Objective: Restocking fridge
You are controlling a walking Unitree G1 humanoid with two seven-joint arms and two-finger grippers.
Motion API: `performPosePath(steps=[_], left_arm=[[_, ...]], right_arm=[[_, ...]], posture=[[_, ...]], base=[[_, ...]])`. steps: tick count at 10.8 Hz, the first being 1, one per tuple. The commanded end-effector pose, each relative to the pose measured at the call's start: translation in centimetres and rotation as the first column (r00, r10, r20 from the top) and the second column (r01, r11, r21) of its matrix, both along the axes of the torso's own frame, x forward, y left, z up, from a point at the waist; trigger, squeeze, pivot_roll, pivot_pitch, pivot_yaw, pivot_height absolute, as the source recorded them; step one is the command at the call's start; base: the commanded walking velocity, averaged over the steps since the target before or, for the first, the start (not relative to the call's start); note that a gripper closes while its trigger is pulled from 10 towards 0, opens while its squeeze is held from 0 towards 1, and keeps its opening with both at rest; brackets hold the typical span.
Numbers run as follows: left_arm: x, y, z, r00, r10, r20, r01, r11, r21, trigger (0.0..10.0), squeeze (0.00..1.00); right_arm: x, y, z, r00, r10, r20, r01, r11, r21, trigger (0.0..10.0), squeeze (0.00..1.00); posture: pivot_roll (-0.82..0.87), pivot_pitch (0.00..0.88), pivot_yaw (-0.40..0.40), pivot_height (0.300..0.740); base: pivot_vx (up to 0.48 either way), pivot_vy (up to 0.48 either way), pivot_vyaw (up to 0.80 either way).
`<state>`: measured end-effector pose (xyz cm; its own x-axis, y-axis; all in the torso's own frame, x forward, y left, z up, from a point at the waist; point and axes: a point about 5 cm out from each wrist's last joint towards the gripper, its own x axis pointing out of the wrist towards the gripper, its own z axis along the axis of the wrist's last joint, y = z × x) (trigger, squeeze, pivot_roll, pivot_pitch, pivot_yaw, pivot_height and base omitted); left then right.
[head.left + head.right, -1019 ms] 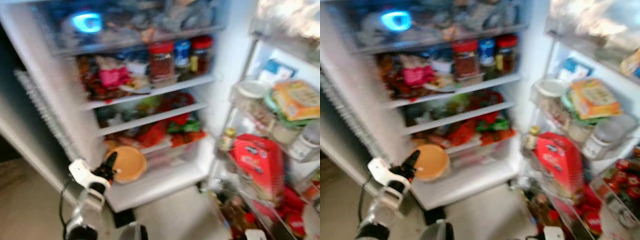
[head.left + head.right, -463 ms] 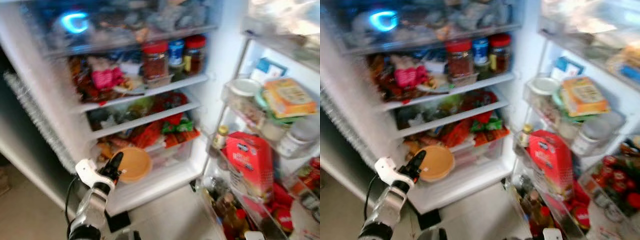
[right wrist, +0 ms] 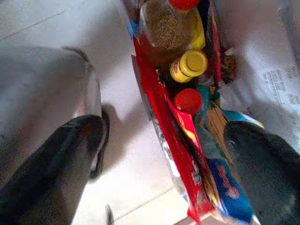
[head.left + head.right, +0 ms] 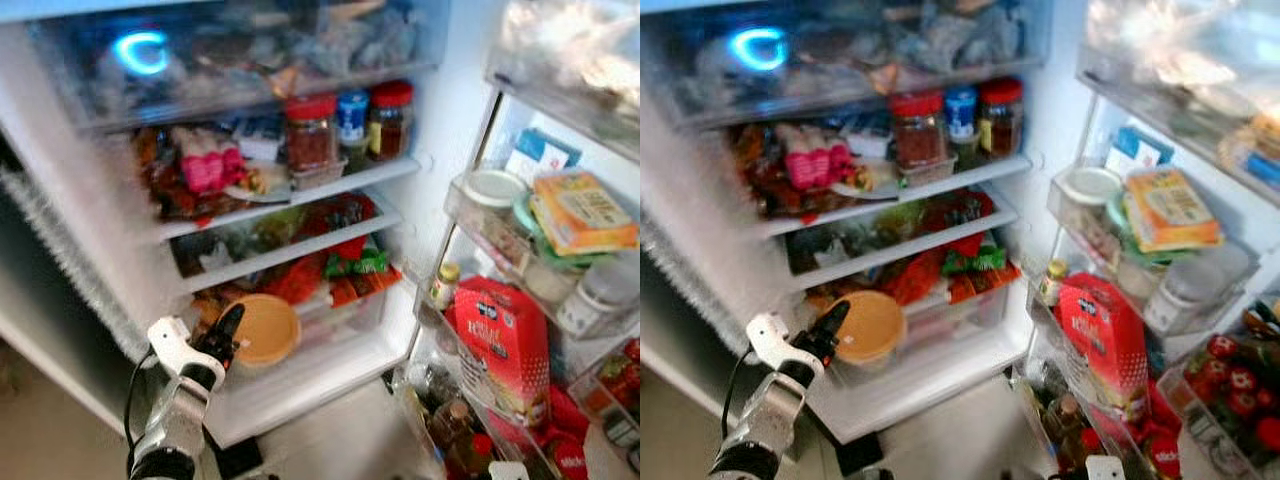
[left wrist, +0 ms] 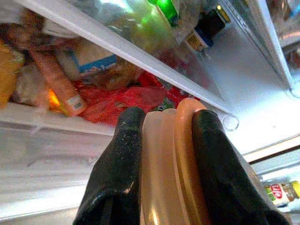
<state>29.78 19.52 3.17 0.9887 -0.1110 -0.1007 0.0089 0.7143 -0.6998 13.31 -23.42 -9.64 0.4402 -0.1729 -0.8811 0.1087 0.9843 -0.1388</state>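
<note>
- Our left hand (image 4: 232, 325) reaches into the open fridge (image 4: 440, 150) at its lowest level, its two black fingers (image 5: 122, 159) clamped on the edge of a round tan lidded container (image 4: 262, 328).
- In the left wrist view the container (image 5: 166, 168) stands on edge between the pads, one finger on each face, its lid rim showing as a raised orange band.
- The container sits in front of the clear bottom drawer (image 4: 340, 305), just above the white ledge at the foot of the fridge, below the packed shelves.
- Behind it lie red and green packets (image 4: 345, 265) on the lower shelf; in the left wrist view a red mesh bag (image 5: 126, 101) and an orange wrapped pack (image 5: 58, 86) rest beyond the fingers.
- On the middle shelf stand three jars: a red-lidded one (image 4: 310, 135), a blue-lidded one (image 4: 352, 115) and another with a red lid (image 4: 390, 120), next to a pink packet (image 4: 205, 160).
- The open door (image 4: 600, 130) on our right carries a red carton (image 4: 510, 340), a yellow box (image 4: 582, 210) and a white-lidded tub (image 4: 495, 188) in its racks.
- Our right hand (image 3: 164, 164) hangs low with its fingers spread apart, holding nothing, over a door rack with a yellow-capped bottle (image 3: 189, 65), a red cap (image 3: 188, 101) and a red packet (image 3: 168, 136).
- A blue ring of light (image 4: 140, 52) glows at the top compartment.
</note>
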Motion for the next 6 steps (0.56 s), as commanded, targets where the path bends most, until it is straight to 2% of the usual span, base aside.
performPosePath(steps=[1,6], left_arm=[[0.27,-0.77,0.22,0.999,-0.029,0.013,0.029,0.999,-0.016,10.0,0.00],[0.21,-1.28,0.14,0.998,-0.068,0.014,0.068,0.998,-0.016,10.0,0.00]], right_arm=[[-0.04,-0.29,0.06,1.000,-0.001,0.001,0.001,1.000,-0.019,10.0,0.00],[-0.04,-0.32,0.06,1.000,0.000,-0.004,0.000,0.999,-0.035,10.0,0.00]], posture=[[-0.11,0.000,0.013,0.647],[-0.11,0.000,0.014,0.647]], base=[[0.285,0.000,0.00],[0.285,0.000,0.00]])
